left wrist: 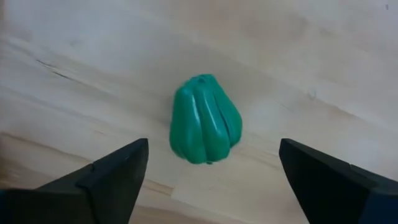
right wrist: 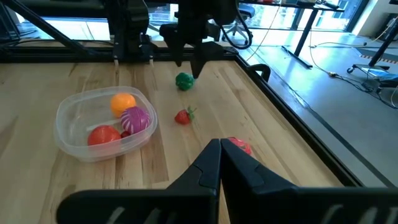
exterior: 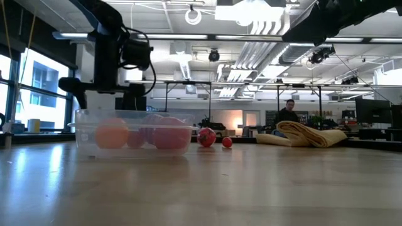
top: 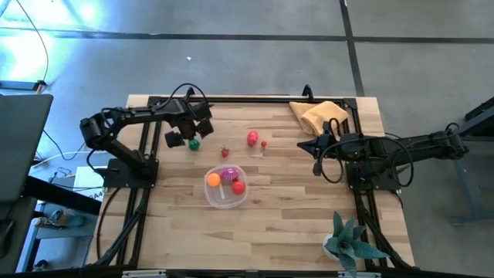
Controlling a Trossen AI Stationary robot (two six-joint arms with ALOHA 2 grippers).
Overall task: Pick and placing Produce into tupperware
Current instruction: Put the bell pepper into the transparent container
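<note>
My left gripper is open and points down over a green toy pepper, which lies on its side on the bare wood; one finger stands on either side of it, apart from it. The round clear tupperware holds an orange, a purple and a red piece. A strawberry, a red fruit and a small red piece lie loose on the table. My right gripper is shut and hovers right of them; its fingers partly hide the red fruit.
A folded tan cloth lies at the far right corner, and a teal spiky plant stands at the near right. Black frame rails run along both table sides. A person sits far off in the room.
</note>
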